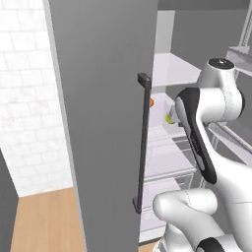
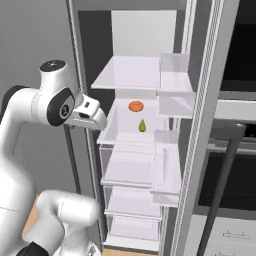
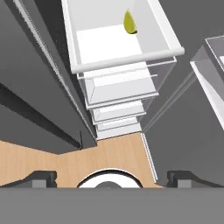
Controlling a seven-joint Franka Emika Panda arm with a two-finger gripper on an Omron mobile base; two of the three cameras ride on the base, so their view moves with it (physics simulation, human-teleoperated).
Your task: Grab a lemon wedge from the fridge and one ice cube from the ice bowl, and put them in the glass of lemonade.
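Fridge (image 2: 200, 150) standing open, grey door (image 1: 103, 123) swung wide with its dark bar handle (image 1: 142, 142), white shelves and clear drawers (image 2: 131, 165) exposed. Arm (image 2: 30, 115) reaching in at shelf height, gripper (image 2: 92, 116) just short of the shelf's front edge, fingers (image 3: 183, 178) spread wide and released, grasping nothing. Early stage by the look of it: door opening done, wedge not yet picked up, ice cube and drop into the glass all left. Flat round orange item (image 2: 135, 106) lying further back on the same shelf (image 2: 120, 131). Lemon wedge (image 2: 142, 126) sitting upright on that white shelf, apart from the orange item, small, yellow-green, tapering to a point at the top, untouched.
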